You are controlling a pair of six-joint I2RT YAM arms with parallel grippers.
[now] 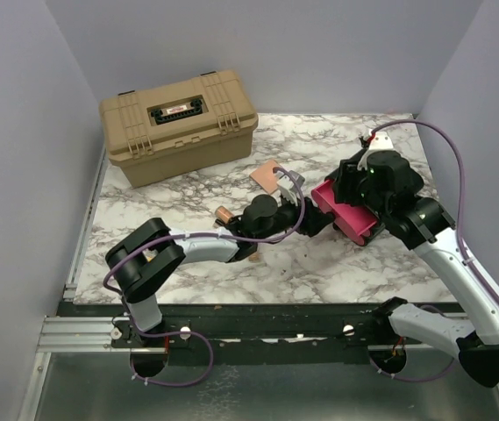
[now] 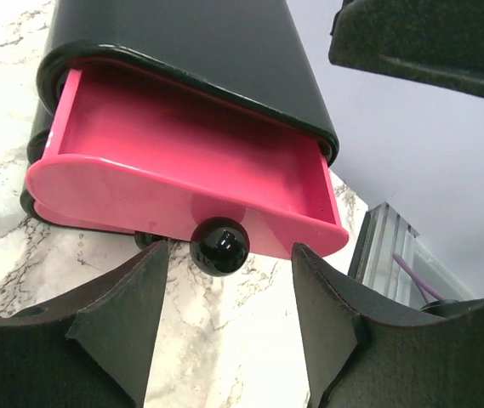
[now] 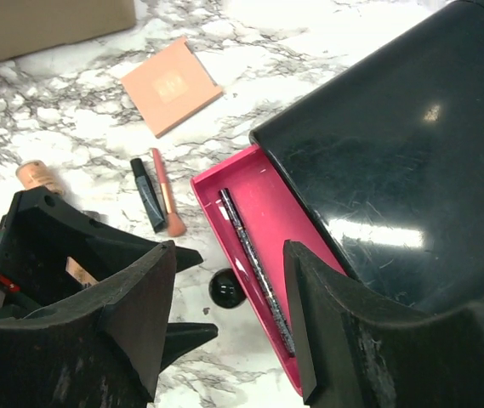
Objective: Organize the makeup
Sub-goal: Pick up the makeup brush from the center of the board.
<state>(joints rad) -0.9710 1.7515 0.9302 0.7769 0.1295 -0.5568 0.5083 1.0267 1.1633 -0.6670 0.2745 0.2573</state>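
Observation:
The black box [image 1: 381,180] stands at the right with one pink drawer [image 1: 347,215] pulled out. A slim dark pencil [image 3: 254,263] lies inside the drawer [image 3: 246,200]. My left gripper [image 2: 231,276] is open just in front of the drawer's round black knob [image 2: 219,246], with a gap on both sides of the knob. My right gripper [image 3: 229,285] hangs open above the drawer and holds nothing. On the marble lie a flat square copper-pink compact [image 3: 171,85], a short black tube [image 3: 148,202], a small pink brush [image 3: 167,206] and a copper lipstick tube [image 3: 39,177].
A tan toolbox [image 1: 177,123] with its lid shut sits at the back left of the marble table [image 1: 319,272]. The left arm [image 1: 188,250] stretches across the middle towards the drawer. Grey walls enclose the table on three sides.

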